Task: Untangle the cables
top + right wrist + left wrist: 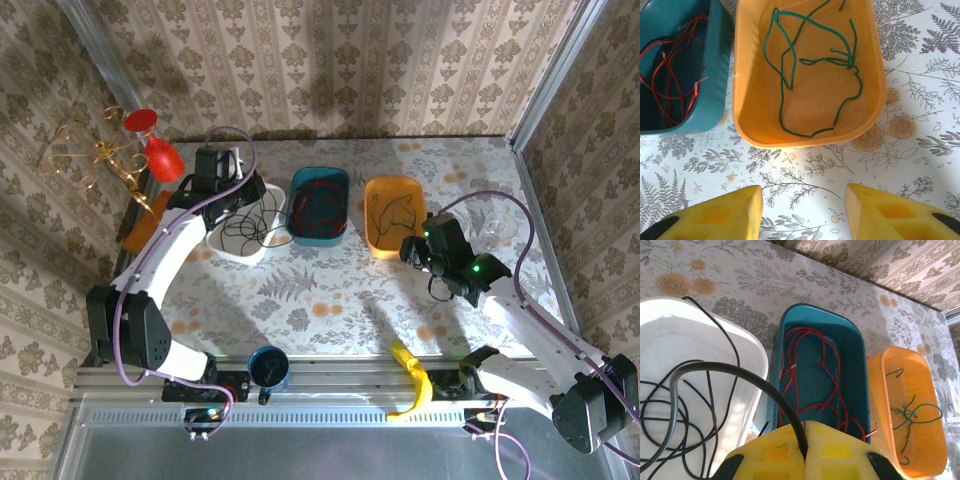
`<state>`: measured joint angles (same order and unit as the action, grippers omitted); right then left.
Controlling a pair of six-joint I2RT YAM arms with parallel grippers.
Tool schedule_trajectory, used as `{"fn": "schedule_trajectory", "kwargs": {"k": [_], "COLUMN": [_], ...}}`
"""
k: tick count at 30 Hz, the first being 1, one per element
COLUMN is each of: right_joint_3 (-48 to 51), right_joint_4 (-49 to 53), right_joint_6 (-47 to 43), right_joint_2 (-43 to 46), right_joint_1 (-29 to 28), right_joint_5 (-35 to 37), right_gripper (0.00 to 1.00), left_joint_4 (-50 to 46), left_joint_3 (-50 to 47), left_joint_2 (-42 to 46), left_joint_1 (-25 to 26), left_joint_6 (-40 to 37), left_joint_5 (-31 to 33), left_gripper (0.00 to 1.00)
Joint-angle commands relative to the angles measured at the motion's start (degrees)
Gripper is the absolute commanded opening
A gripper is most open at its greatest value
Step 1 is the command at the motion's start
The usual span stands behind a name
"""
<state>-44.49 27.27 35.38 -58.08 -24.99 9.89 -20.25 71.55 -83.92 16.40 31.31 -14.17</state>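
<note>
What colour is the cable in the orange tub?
Green. The cable in the tub shows best in the right wrist view.

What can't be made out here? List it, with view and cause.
Left wrist view: the black cable runs off the left and bottom edges; the shut left tool covers its gripped stretch.
Right wrist view: the red cable is cut by the left edge, the green cable by the top edge.
Top view: strands too small to trace.

No readable text, label or number — none anywhere.
</note>
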Motion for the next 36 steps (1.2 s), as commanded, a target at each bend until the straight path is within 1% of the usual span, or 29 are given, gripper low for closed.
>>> {"fn": "schedule_trajectory", "kwargs": {"k": [1, 2, 3, 7, 9, 12, 14, 19, 23, 27, 28, 31, 34, 36], "right_joint_3": [-0.87, -0.79, -0.7, -0.33, -0.33, -0.38, -0.51, -0.69, -0.69, -0.69, -0.77, -0.86, -1.17, -1.3], "right_joint_4": [1.56, 1.56, 1.56, 1.56, 1.48, 1.39, 1.47, 1.91, 2.22, 2.69, 2.79, 2.88, 2.86, 2.79], "right_joint_6": [0.48, 0.48, 0.48, 0.48, 0.48, 0.49, 0.5, 0.22, 0.31, 0.28, 0.22, 0.17, 0.09, -0.04], "right_joint_2": [1.12, 1.26, 1.43, 1.53, 1.53, 1.57, 1.66, 1.92, 2.35, 2.71, 2.71, 2.71, 2.46, 2.2], "right_joint_1": [0.21, 0.21, 0.21, 0.16, 0.21, 0.21, 0.21, 0.2, 0.21, 0.21, 0.21, 0.21, 0.21, 0.21], "right_joint_5": [1.49, 1.52, 1.62, 1.49, 1.36, 1.39, 1.36, 1.45, 1.66, 1.97, 2.06, 2.15, 2.11, 2.06], "right_gripper": [0.49, 0.49, 0.49, 0.49, 0.49, 0.49, 0.49, 0.49, 0.49, 0.49, 0.49, 0.49, 0.49, 0.49], "left_joint_4": [0.19, -0.73, -2.13, -5.47, -5.59, -5.27, -4.84, -4.58, -3.97, -4.19, -4.27, -4.12, -4.0, -4.58], "left_joint_3": [3.22, 4.17, 5.27, 8.53, 8.72, 7.77, 7.0, 5.45, 3.31, 1.73, 1.4, 0.53, 0.5, 1.16], "left_joint_2": [-0.03, 0.51, 1.06, 3.26, 3.86, 4.93, 5.43, 5.02, 4.64, 4.21, 4.08, 3.88, 4.16, 4.36], "left_joint_1": [0.8, 1.8, 3.29, 11.87, 13.92, 14.18, 14.17, 12.6, 10.83, 10.14, 8.43, 7.69, 7.85, 8.15], "left_joint_6": [-1.08, -3.14, -5.64, -17.38, -19.38, -18.6, -18.32, -15.17, -13.16, -12.85, -13.05, -13.61, -14.79, -15.76], "left_joint_5": [1.51, 4.01, 7.85, 25.79, 30.01, 30.88, 30.36, 26.14, 24.57, 25.69, 26.28, 27.13, 28.71, 30.89], "left_gripper": [0.0, 0.0, 0.0, 0.0, 0.0, 0.0, 0.0, 0.0, 0.0, 0.0, 0.0, 0.0, 0.0, 0.0]}}
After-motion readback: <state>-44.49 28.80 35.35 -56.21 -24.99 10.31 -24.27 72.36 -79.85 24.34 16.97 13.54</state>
